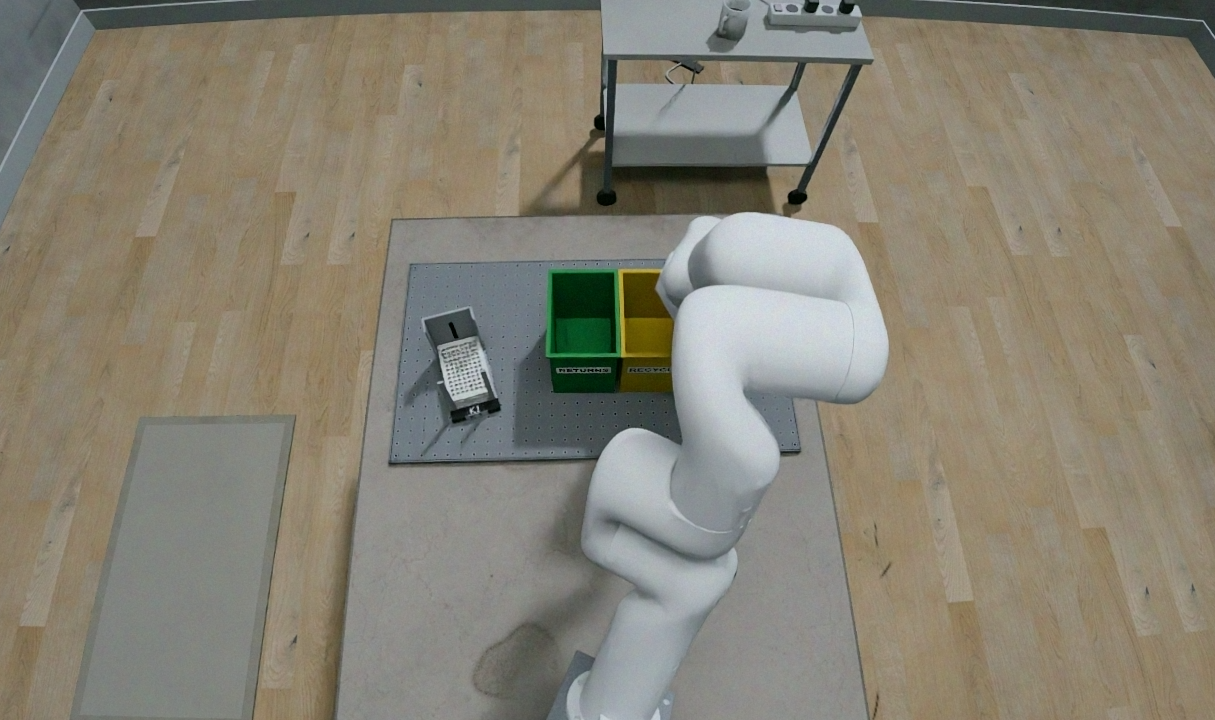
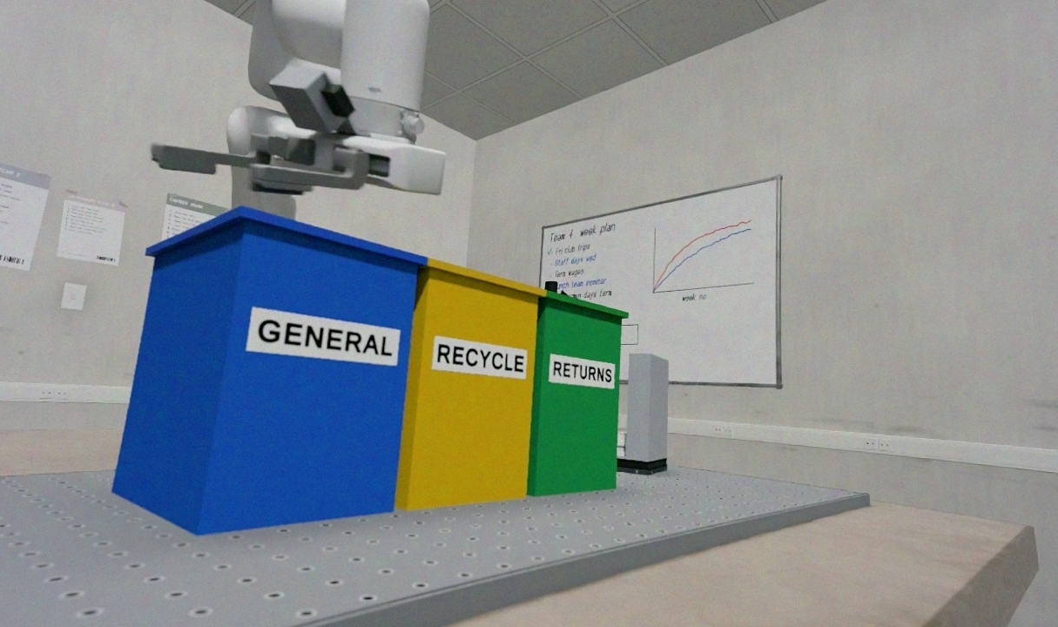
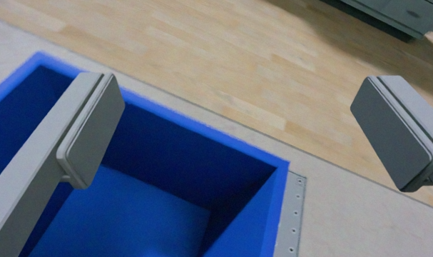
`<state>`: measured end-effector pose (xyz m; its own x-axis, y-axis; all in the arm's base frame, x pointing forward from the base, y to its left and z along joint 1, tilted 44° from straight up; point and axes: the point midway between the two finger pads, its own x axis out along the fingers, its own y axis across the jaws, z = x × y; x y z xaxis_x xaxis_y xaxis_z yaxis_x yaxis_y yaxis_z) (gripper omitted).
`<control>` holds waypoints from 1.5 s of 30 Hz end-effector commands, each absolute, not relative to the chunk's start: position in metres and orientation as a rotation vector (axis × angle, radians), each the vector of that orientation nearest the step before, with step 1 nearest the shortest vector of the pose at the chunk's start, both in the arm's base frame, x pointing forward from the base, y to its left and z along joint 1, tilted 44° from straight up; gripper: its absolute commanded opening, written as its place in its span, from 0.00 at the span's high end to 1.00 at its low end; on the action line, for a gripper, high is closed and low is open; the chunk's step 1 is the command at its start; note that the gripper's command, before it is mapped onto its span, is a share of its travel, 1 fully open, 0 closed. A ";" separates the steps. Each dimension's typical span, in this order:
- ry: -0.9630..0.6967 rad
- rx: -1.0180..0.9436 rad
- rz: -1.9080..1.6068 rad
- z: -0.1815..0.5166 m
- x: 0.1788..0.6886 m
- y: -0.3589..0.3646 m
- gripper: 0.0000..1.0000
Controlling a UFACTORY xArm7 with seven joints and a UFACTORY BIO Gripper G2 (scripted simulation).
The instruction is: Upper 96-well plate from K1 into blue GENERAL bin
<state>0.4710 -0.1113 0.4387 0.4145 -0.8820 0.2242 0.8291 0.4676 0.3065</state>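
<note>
The upper plate (image 1: 463, 367), white with wells, lies in the stack rack K1 (image 1: 475, 412) (image 2: 647, 405) at the left of the top view. The lower plate beneath it is mostly hidden. The blue GENERAL bin (image 2: 306, 436) (image 3: 202, 126) stands upright; the arm hides it in the top view. Its visible inside holds nothing. My gripper (image 2: 232, 166) (image 3: 242, 132) is open with nothing between its fingers, above the blue bin in the exterior view. The arm hides it in the top view.
The yellow RECYCLE bin (image 1: 633, 383) (image 2: 469, 444) and the green RETURNS bin (image 1: 584, 385) (image 2: 579, 444) stand upright beside the blue one, between it and K1. All stand on a perforated board (image 1: 539, 429) (image 2: 439, 553). A trolley (image 1: 665, 44) is behind.
</note>
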 end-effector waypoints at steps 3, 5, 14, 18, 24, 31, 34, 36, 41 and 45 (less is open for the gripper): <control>-0.444 0.103 -0.929 0.437 0.471 -0.080 0.63; -0.444 0.103 -0.929 0.437 0.471 -0.078 0.63; -0.502 0.045 -0.767 0.433 0.468 -0.046 0.63; -0.536 0.009 -0.663 0.429 0.465 -0.026 0.63; -0.573 -0.034 -0.539 0.424 0.459 -0.003 0.63; -0.594 -0.059 -0.464 0.418 0.453 0.016 0.63; -0.614 -0.084 -0.388 0.414 0.448 0.029 0.63; -0.614 -0.084 -0.388 0.412 0.445 0.036 0.63; -0.648 -0.130 -0.247 0.403 0.435 0.057 0.63; -0.655 -0.140 -0.216 0.398 0.429 0.067 0.63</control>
<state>0.4356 0.0563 0.4015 0.7696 -0.2068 0.6041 0.2837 0.9583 -0.0334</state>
